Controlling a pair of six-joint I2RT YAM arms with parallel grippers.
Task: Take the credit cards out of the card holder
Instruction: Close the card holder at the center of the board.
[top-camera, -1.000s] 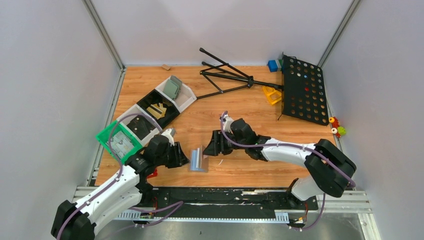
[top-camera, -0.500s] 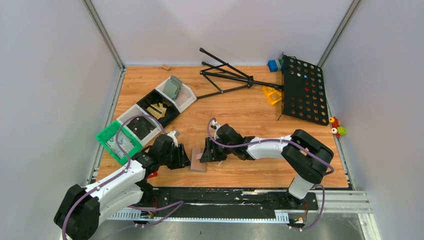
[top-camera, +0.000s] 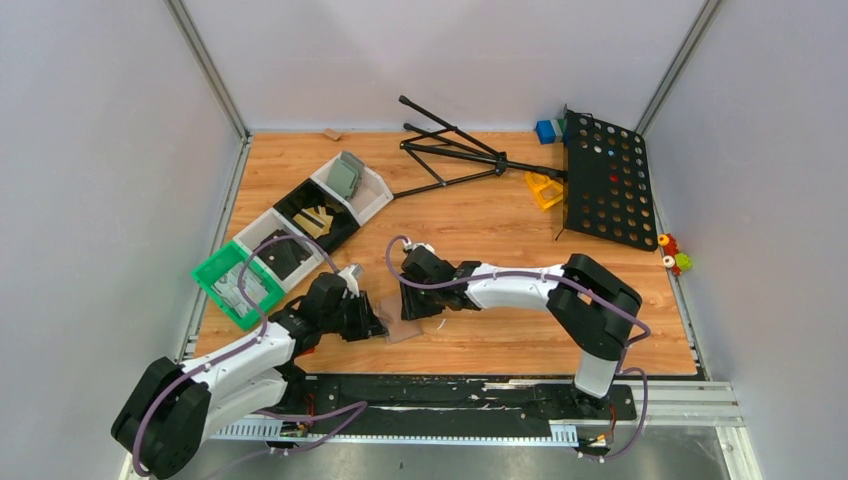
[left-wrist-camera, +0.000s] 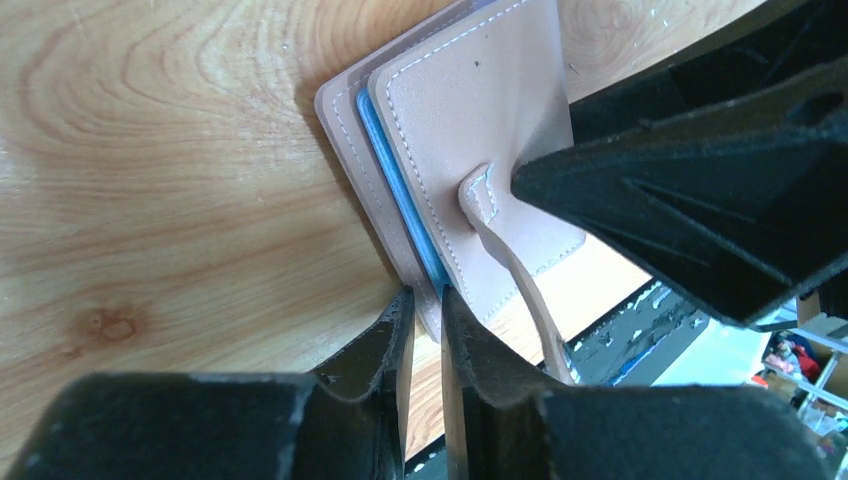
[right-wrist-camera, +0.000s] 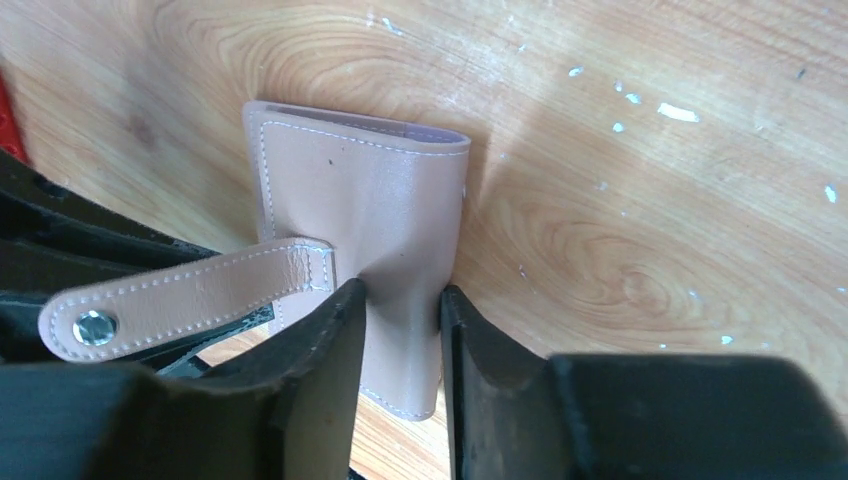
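One card holder (top-camera: 402, 326), salmon-tan side up, strap (right-wrist-camera: 180, 300) loose, on the wooden table (top-camera: 480, 220) between both arms: left gripper (left-wrist-camera: 422, 305) pinches its corner edge, right gripper (right-wrist-camera: 400, 300) clamps its creased cover.

Wooden worktop (top-camera: 500, 220), pale scuffs near the front edge. Along the left side, a diagonal row: green bin (top-camera: 208, 268), white bin (top-camera: 252, 227), black bin (top-camera: 288, 197), second white bin (top-camera: 378, 190). Far centre, a folded black stand (top-camera: 498, 162) lies flat. Far right, a black perforated panel (top-camera: 605, 180), with a blue block (top-camera: 545, 131) and a yellow piece (top-camera: 545, 190) just beside it. Small tan block (top-camera: 331, 134) at the back edge. Card holder (top-camera: 403, 328) near the front, salmon-tan face up.
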